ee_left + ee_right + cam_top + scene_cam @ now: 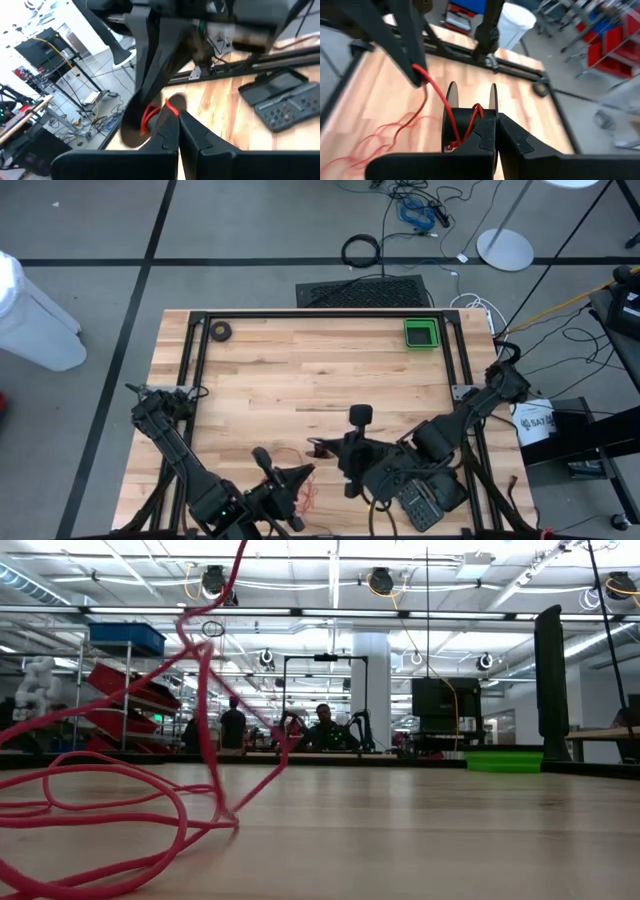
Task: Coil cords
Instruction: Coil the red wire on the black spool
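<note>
A pale wooden table [300, 380] fills the high view, with grey floor and stray cables beyond it.

The right gripper [496, 131] sits in the lower middle of the high view, its fingers pressed together on a small dark spool [470, 107] with two round flanges, around whose core a few turns of the red cord [437, 97] are wound. From the spool the cord rises taut to the left gripper [418, 75], seen at the upper left of the right wrist view, whose fingers are shut on the cord a short way from the spool. In the high view that left gripper lies at the lower centre-left, just beside the right one.

Past the left gripper the cord falls slack in loose tangled loops [110, 815] on the wood, filling the lower left of the low view.

The cord looks thin, light and limp with some springiness, so loops may likely snag or slip off the flanges. It is probably best pinched close to the spool and kept under light tension.

A green tray [421, 333] and a small tape roll [220, 331] sit well apart along the table's upper edge.
</note>
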You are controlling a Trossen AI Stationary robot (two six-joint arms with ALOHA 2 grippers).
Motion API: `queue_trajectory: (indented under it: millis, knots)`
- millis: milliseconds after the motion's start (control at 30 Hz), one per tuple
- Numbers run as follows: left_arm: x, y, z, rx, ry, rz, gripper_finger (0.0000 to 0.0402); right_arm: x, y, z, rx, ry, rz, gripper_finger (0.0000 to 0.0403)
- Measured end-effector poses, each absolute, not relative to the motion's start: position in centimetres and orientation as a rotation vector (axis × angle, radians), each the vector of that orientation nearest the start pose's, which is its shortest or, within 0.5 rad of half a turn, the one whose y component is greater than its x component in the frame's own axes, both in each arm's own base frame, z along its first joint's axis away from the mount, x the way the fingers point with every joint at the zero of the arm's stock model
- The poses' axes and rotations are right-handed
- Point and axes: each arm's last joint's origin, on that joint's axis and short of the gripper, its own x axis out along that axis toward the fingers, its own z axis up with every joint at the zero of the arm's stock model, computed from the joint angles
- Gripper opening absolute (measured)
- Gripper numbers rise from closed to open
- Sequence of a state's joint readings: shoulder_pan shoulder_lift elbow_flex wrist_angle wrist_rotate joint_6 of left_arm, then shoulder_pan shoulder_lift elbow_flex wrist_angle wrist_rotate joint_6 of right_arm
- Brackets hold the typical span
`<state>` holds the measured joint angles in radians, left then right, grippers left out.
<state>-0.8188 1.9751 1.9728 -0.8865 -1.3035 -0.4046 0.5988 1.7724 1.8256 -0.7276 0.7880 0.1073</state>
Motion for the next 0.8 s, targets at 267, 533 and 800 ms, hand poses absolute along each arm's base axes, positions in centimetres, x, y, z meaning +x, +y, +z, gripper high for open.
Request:
queue_trajectory:
  millis: [267,533,800]
  knots:
    - [30.3,-28.4,34.4,0.444,0.39,0.476,0.0001,30.9,20.2,38.6,-0.242,0.579,-0.085,0.0]
    - [30.5,-28.7,34.0,0.46,0.498,0.312,0.0006,29.8,21.2,39.2,-0.225,0.558,-0.012,0.0]
    - [30.2,-29.1,33.8,0.441,0.551,0.218,0.0071,28.8,21.6,40.5,-0.226,0.488,0.012,0.0]
